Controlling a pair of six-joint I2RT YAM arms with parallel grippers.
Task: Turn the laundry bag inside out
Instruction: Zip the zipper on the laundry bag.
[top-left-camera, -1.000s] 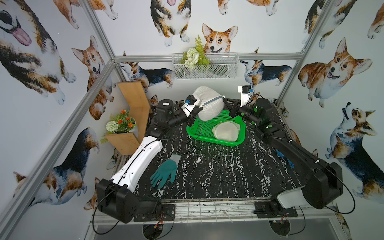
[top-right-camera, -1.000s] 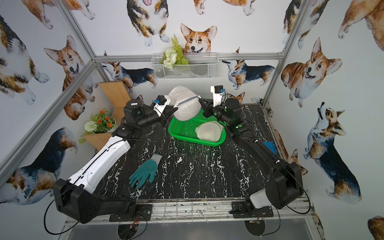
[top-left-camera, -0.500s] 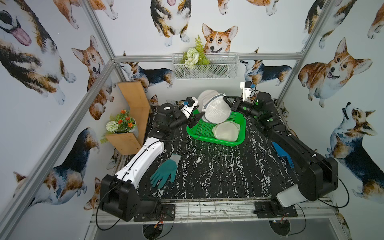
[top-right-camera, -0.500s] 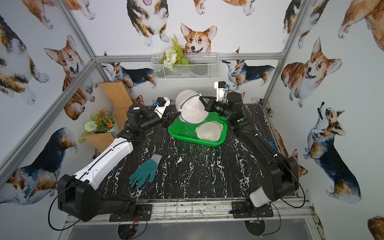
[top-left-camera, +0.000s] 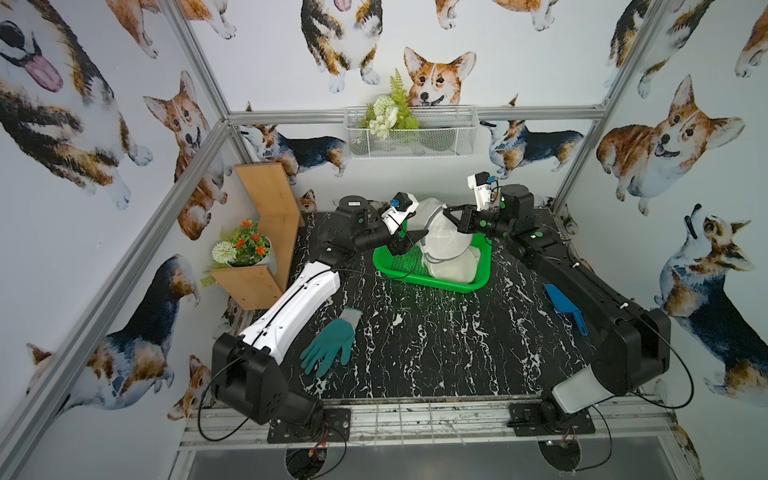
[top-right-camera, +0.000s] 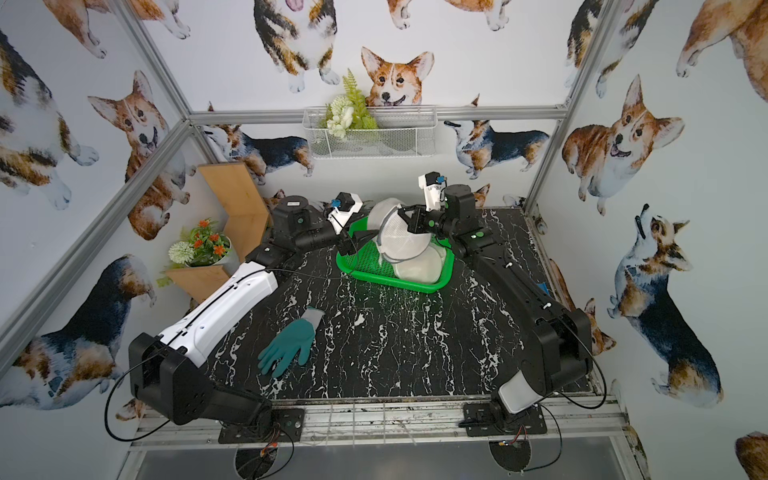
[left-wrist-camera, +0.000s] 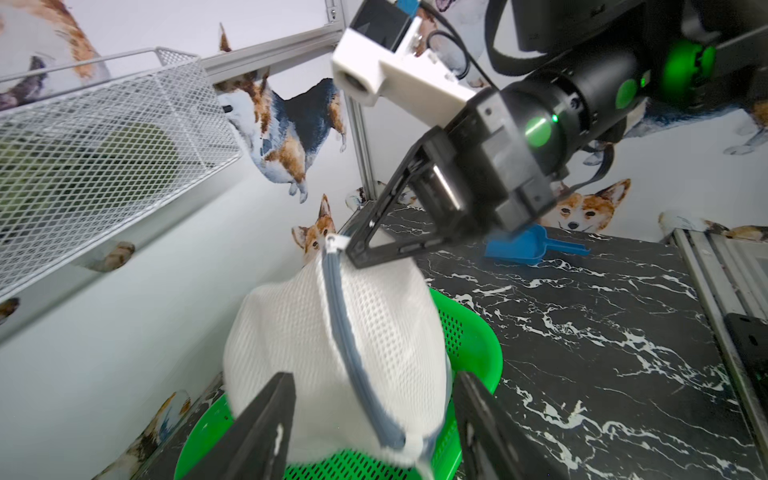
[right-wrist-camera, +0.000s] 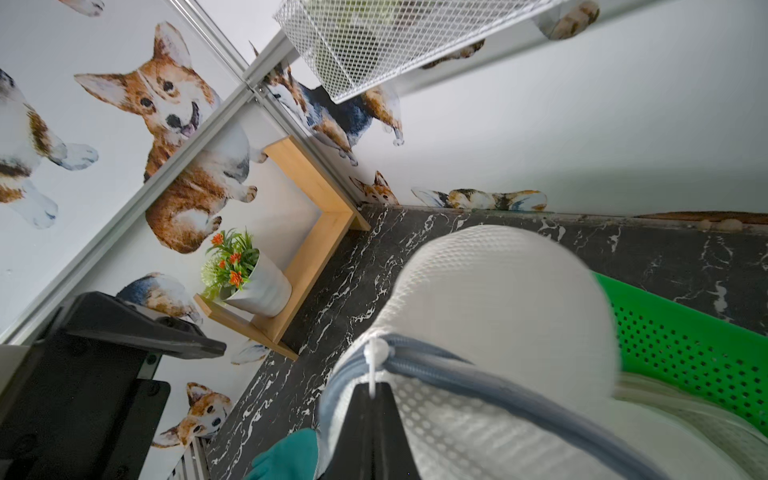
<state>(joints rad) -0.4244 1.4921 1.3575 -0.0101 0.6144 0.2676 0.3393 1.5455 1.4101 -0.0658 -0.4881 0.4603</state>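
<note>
Bag (top-left-camera: 438, 235): white mesh with a grey zip, hanging in the air over the green basket (top-left-camera: 432, 284). Its lower edge is down near the basket rim, and it shows in both top views.
Right gripper (top-left-camera: 449, 214): fingers pinched tight on the top end of the zip, right by the small white pull tab. The bag hangs from this pinch.
Left gripper (left-wrist-camera: 374, 395): fingers spread apart, one to each side of the bag's lower bulge. I can't tell whether either one touches the mesh.
Zip (left-wrist-camera: 338, 316): runs down from the pinch and curves across the bag's face towards its lower edge.
Basket: sits at the back middle of the dark marbled table (top-left-camera: 436, 353), between the two wrists.
Heap (top-left-camera: 457, 266): a second pale mesh piece lying inside the basket, under the hanging bag.
Glove (top-left-camera: 330, 347): teal, flat on the table beside the left arm — well apart from the basket.
Scoop (top-left-camera: 563, 305): blue, on the table just beside the right arm.
</note>
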